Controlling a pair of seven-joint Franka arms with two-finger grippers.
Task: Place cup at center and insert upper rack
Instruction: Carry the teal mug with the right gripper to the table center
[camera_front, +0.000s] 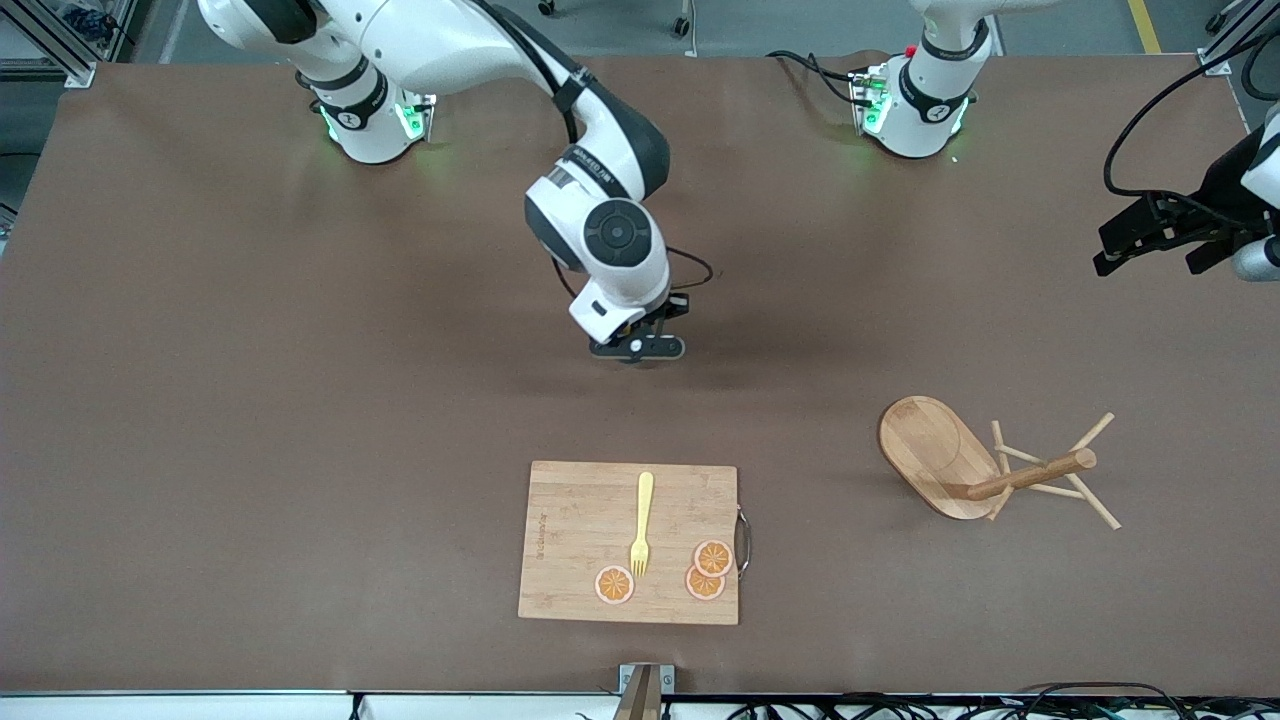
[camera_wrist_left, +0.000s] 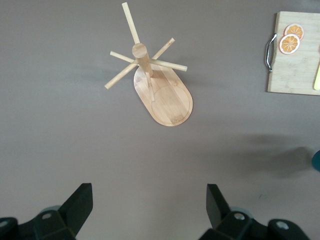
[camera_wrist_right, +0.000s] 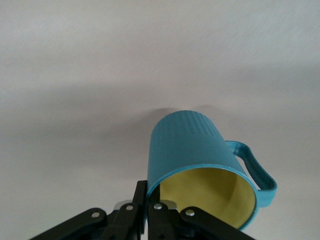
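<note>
My right gripper (camera_front: 640, 350) hangs low over the middle of the table (camera_front: 250, 400), and its fingers are pinched on the rim of the cup (camera_wrist_right: 200, 165), one finger inside the yellow lining and one outside the teal wall. In my right wrist view the cup hangs from that pinch with its base toward the tabletop and its handle sticking out to one side. In the front view my own wrist covers it. I judge the cup is about at its spot; whether its base touches the surface I cannot tell.

Nearer the front camera lies the cutting board (camera_front: 580, 520), carrying a fork (camera_front: 641, 525) and orange slices (camera_front: 614, 585).

Toward the left arm's end stands the upper rack (camera_front: 985, 470), upright on its base. Its oval base (camera_front: 925, 450) lies flat on the table, and the post (camera_front: 1030, 475) rises upright from it, pegs splayed around its end.

My left gripper (camera_front: 1160, 240) waits high over that end of the table, fingers spread wide and empty. Its wrist view looks straight down on the rack, so this hand is plainly the nearer one. The post's long axis stands upright, so I think any grasp there must close across it, clear of the pegs.
</note>
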